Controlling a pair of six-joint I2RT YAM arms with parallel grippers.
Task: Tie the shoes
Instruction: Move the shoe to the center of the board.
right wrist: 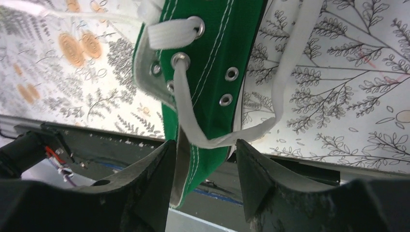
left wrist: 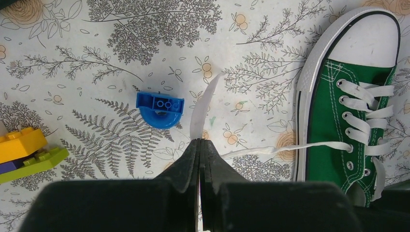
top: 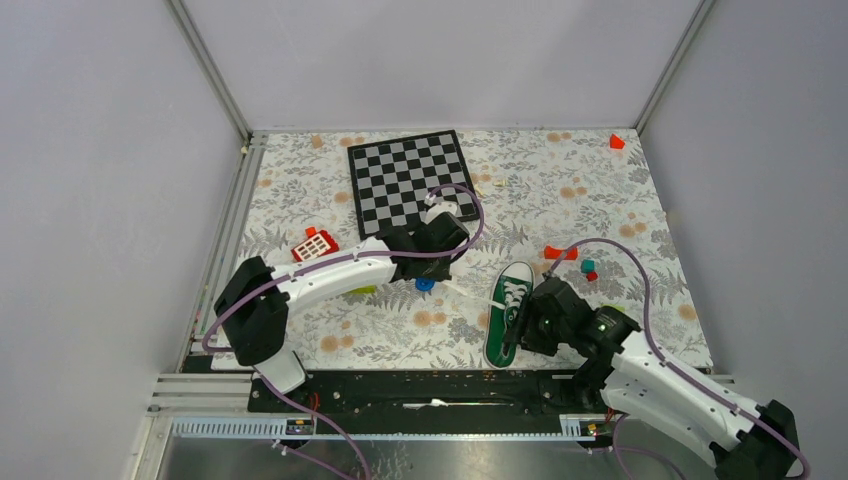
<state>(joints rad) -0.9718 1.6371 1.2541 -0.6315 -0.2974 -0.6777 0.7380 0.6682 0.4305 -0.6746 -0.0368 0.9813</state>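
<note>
Green sneaker (top: 505,328) lay on the floral worktop (top: 600,200), right of centre and close to the front rail. Toe cap pointed far, heel near. Laces threaded, not tied.

Left gripper (left wrist: 199,143): jaws together, clamped on the white lace (left wrist: 202,104), its flat end sticking out past the tips. The same lace ran right, nearly straight and clear of the cloth, into an eyelet on the sneaker's left side. Blue brick (left wrist: 160,109) lay just left of the tips, apart from them.

Right gripper (right wrist: 203,147): jaws apart at the heel end, with the collar and a second strand (right wrist: 287,63) looping between them. Contact could not be told.

Handling, as judged:
- Sneaker light, likely to slide or tip if a lace were hauled hard.
- Canvas soft, sole stiff.
- Lace limp, flat and thin, holding no shape, prone to twist and to slip from a loose pinch.

Best hold seemed a short way back from each free end, leaving slack for a loop. If the sneaker needed steadying, the heel collar or sole looked the place.
</note>
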